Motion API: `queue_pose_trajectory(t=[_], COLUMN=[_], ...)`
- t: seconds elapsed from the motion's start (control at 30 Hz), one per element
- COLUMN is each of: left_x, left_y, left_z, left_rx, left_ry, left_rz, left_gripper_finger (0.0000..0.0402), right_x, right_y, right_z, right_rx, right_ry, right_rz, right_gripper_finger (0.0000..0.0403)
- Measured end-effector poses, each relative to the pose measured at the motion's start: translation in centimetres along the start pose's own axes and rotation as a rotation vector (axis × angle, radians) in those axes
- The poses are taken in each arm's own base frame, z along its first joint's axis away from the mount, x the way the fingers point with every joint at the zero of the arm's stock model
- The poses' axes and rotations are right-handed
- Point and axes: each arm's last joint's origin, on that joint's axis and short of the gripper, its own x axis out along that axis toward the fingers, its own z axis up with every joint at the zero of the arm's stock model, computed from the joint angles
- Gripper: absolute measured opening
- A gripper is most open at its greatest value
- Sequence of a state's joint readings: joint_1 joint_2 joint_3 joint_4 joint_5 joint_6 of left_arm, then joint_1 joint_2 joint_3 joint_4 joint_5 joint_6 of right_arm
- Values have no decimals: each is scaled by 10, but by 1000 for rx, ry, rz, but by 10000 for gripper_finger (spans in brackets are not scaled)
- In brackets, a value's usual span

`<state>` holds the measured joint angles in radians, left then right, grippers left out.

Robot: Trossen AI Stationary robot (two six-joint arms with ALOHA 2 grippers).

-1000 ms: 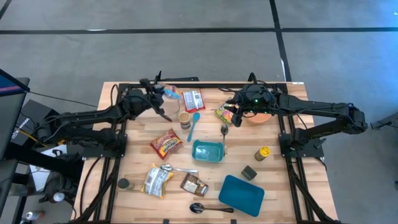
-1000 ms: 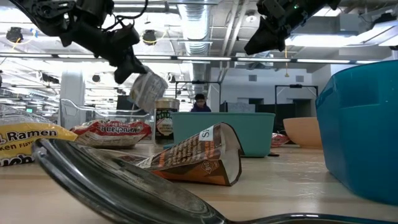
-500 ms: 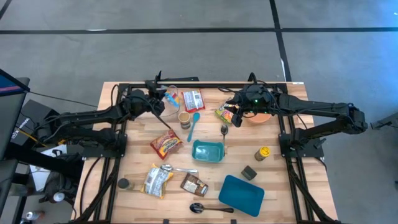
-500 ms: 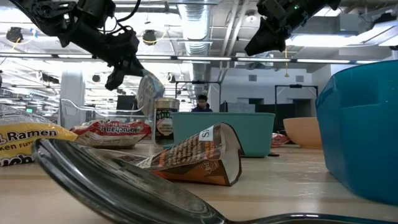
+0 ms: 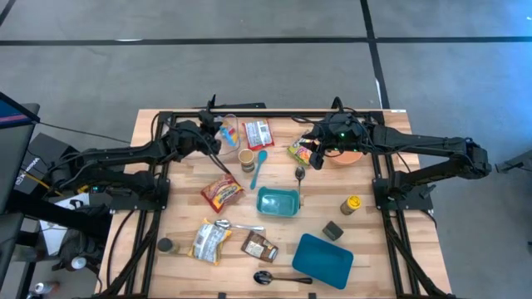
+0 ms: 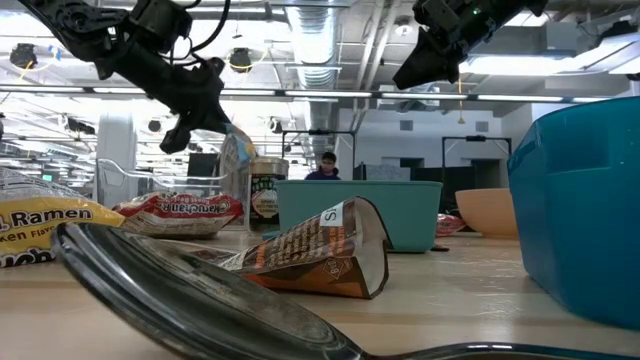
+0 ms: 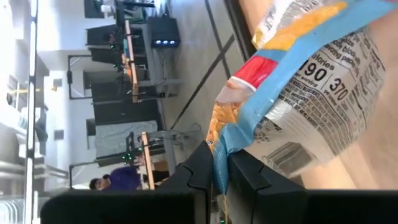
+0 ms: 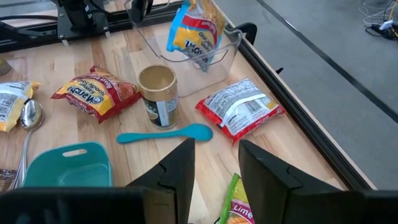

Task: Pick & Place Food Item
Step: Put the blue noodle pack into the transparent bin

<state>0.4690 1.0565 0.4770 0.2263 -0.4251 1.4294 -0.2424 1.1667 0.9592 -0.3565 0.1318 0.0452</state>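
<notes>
The left gripper, upper-left of centre, pinches the snack bag by its edge: light, crinkly, floppy.

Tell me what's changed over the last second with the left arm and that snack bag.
The left gripper, still shut on the snack bag, has lowered it slightly into the clear bin; the bag has turned from flat-on to nearly edge-on in the low view. The right gripper still hovers near the green packet, and everything else on the table is where it was.
</notes>
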Motion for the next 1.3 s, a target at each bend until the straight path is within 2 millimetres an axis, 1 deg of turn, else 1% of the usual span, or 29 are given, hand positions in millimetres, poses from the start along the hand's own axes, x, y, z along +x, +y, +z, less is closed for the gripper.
queue_pose_trajectory(t=[0.17, 0.37, 0.57, 0.8, 0.97, 1.17, 1.3], left_x=[0, 2, 14, 19, 19, 19, 19], left_y=[0, -2, -11, -6, -6, -7, -10], left_z=[-1, 0, 4, 7, 8, 9, 9], left_rx=[10, 16, 61, 25, 13, -77, -78], left_ry=[4, 5, 17, -15, -44, -59, -55], left_rz=[0, -14, -51, 18, 15, 2, -23], left_gripper_finger=[15, 22, 20, 28, 37, 46, 54], right_x=[0, 0, 0, 0, 0, 0, 0], right_y=[0, 0, 0, 0, 0, 0, 0], right_z=[0, 1, 1, 1, 1, 1, 1], right_rx=[1, 1, 7, 8, 8, 8, 8], right_ry=[-5, -6, -6, -6, -6, -6, -6], right_rz=[0, 0, 0, 1, 1, 1, 1], right_gripper_finger=[118, 118, 118, 118, 118, 118, 118])
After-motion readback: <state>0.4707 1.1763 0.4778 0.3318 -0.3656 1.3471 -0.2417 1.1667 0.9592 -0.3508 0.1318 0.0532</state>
